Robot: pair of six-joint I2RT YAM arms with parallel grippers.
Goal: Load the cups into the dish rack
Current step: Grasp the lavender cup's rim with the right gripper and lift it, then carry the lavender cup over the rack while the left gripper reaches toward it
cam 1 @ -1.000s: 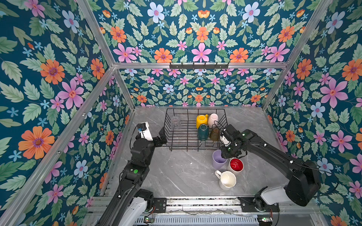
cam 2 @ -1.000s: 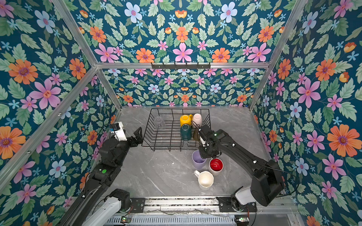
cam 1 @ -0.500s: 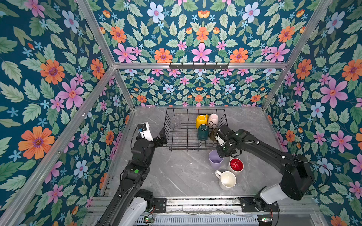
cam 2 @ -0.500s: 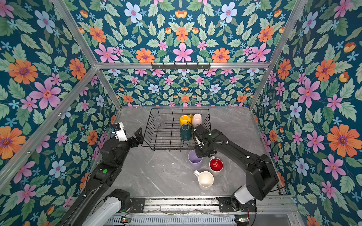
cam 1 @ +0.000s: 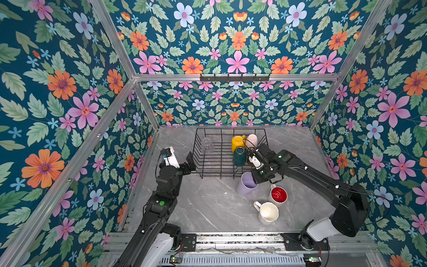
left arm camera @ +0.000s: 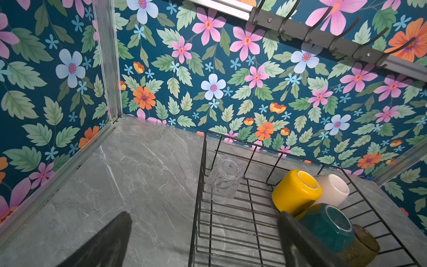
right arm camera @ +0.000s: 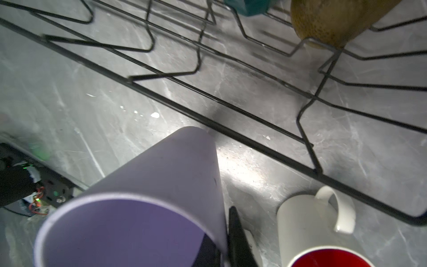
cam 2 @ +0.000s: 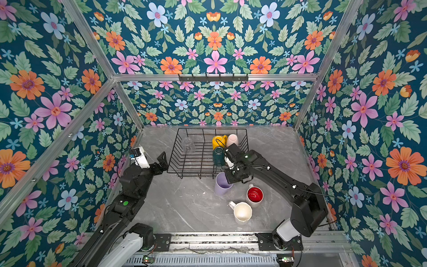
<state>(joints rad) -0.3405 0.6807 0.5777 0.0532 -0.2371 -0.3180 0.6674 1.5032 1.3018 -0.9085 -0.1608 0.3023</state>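
- Right gripper [cam 1: 257, 179] was clamped on the rim of the smooth, matte lilac tumbler [cam 1: 246, 185], one finger inside the mouth and one outside, as the right wrist view showed
- That tapered tumbler leaned over, mouth up, just in front of the black wire dish rack [cam 1: 218, 171]; whether its base was clear of the grey marbled table [cam 1: 208, 208] could not be told
- Left gripper [left arm camera: 204, 216] waited at the rack's left side, jaws wide apart and empty
- Step in hand, by my reading, was the pickup of cup number six
- Five were already home, all bottoms-up: faceted clear glass [cam 1: 206, 144], glossy yellow mug [cam 1: 238, 143], pale cream cup [cam 1: 251, 140], dark green mug [cam 1: 239, 156] and textured olive-amber glass [left arm camera: 360, 247]
- Next move would call for a lift over the rack's front wire, a wrist turn to flip the tumbler mouth-down, and a free slot left of the green mug
- Thin wall and slick finish meant a rim pinch could slip during that flip
- Waiting on the table near the tumbler were the glazed red-lined white mug [cam 1: 277, 195] and the plain white mug [cam 1: 268, 213], both upright, both with handles
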